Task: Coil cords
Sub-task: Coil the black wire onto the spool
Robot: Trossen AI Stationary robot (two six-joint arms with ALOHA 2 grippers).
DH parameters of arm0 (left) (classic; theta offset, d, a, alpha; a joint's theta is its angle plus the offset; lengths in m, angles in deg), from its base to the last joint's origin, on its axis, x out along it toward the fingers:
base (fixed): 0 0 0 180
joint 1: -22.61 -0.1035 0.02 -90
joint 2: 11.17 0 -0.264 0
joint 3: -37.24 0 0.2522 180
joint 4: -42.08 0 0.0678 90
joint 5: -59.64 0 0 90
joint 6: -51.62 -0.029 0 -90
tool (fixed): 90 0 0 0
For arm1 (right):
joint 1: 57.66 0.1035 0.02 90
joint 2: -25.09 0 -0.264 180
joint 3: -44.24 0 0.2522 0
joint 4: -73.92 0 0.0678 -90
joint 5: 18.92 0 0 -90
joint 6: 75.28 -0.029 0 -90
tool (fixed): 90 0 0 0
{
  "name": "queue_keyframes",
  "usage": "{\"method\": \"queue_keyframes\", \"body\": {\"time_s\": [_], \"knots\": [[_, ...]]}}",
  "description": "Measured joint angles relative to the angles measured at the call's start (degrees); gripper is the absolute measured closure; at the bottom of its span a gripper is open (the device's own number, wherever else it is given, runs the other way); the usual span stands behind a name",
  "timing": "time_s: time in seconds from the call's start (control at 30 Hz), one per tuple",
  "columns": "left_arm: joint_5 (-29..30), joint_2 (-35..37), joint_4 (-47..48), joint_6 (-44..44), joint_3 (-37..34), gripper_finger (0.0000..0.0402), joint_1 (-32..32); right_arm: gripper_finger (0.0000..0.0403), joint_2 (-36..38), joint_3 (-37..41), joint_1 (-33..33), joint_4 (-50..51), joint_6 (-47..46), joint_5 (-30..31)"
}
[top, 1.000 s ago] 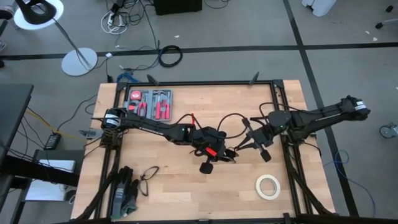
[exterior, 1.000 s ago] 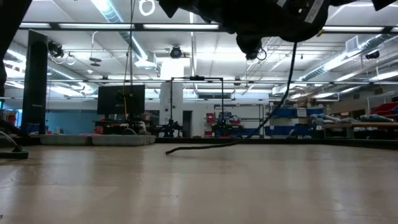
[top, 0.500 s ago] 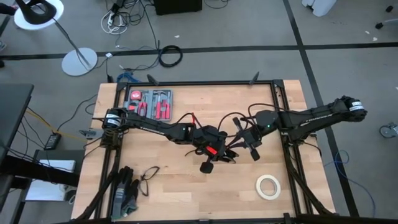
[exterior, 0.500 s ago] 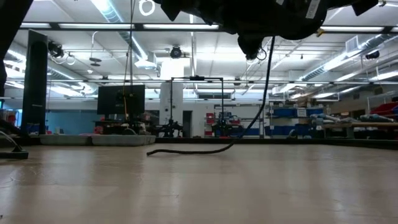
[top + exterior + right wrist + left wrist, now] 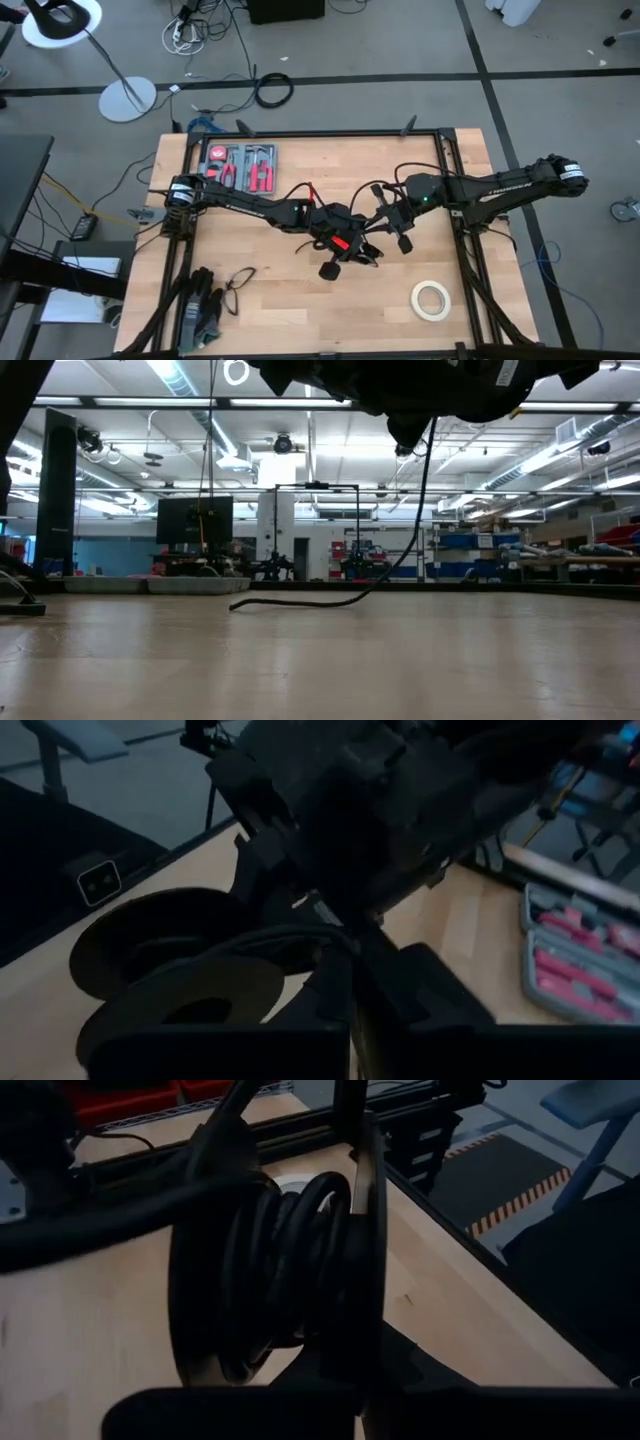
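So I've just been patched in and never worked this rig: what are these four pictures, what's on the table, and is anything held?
Two dark robot arms work at a wooden table. One camera looks straight down, one sits level with the tabletop, one rides on each wrist. The left gripper is shut on a spool wound with the thin black cord. The right gripper is shut on the cord beside it; a loose stretch trails on the table. Also there: a grey tray of red tools, a white tape roll, and dark gloves.
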Motion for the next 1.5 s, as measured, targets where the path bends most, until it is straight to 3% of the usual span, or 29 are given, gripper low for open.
{"method": "queue_keyframes", "body": {"time_s": [0.23, 0.57, 0.9, 1.13, 1.23, 1.5], "knots": [[0.2, 0.0, 1.2, -2.5, 1.6, 0.0402, 0.0, 0.0393, 0.0, 0.0, 0.0, 0.7, -1.7, -0.3], [1.3, 0.0, 3.4, -4.4, 3.0, 0.0402, 0.0, 0.0325, 0.0, 0.0, 0.2, 1.6, -5.3, -0.6], [2.1, 0.2, 2.2, -7.5, 3.2, 0.0402, 0.1, 0.0327, -0.2, 1.1, 2.8, 2.6, -8.4, 5.6], [1.7, 0.2, 1.3, -11.0, 3.2, 0.0402, 0.6, 0.0328, -0.1, 2.5, 3.2, 1.4, -10.5, 4.5], [-2.3, 0.2, 0.8, -11.0, 3.2, 0.0402, 0.5, 0.0328, 0.0, 2.5, 3.2, -0.1, -12.4, 3.8], [-5.1, 0.2, -0.5, -10.6, 3.2, 0.0402, 0.5, 0.0328, 0.0, 2.5, 3.1, -2.0, -22.9, -0.2]]}}
